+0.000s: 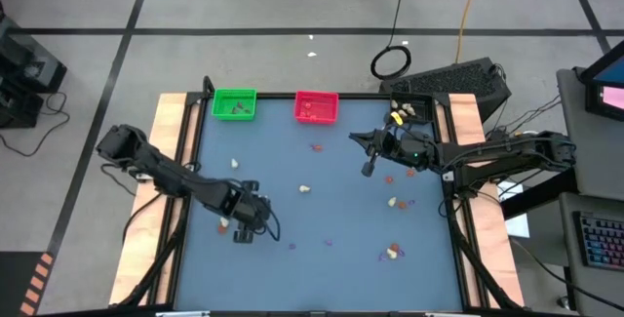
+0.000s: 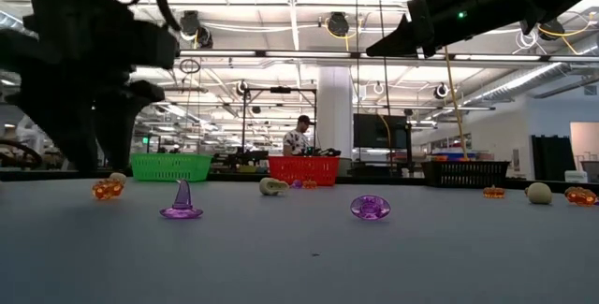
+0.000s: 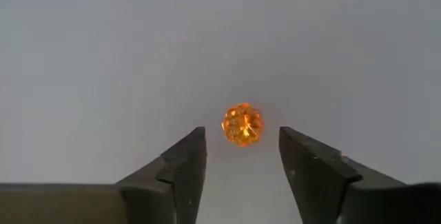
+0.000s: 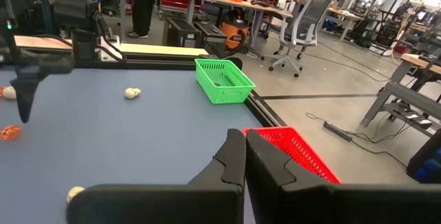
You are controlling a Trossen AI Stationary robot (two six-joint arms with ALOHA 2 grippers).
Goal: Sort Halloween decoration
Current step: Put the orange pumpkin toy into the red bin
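- I see a few trinkets already in the green tray (image 1: 234, 103) and red tray (image 1: 316, 107), upper centre.
- My left gripper (image 3: 241, 156) stands open around an orange pumpkin trinket (image 3: 242, 123), lower left; the right gripper (image 4: 245, 156) is closed, empty.
- Most trinkets are still scattered.

**Left wrist view: open gripper over an orange trinket**

The left gripper (image 3: 241, 165) points down at the plain grey-blue table surface (image 3: 103, 58). Its two dark fingers (image 3: 182, 165) rise from the lower edge of the frame and stand apart, with a clear gap between their tips. A small, faceted, translucent orange trinket (image 3: 242, 123), roughly round, lies on the surface just beyond the fingertips, in line with the gap. Neither finger touches the trinket. A faint shadow surrounds it.
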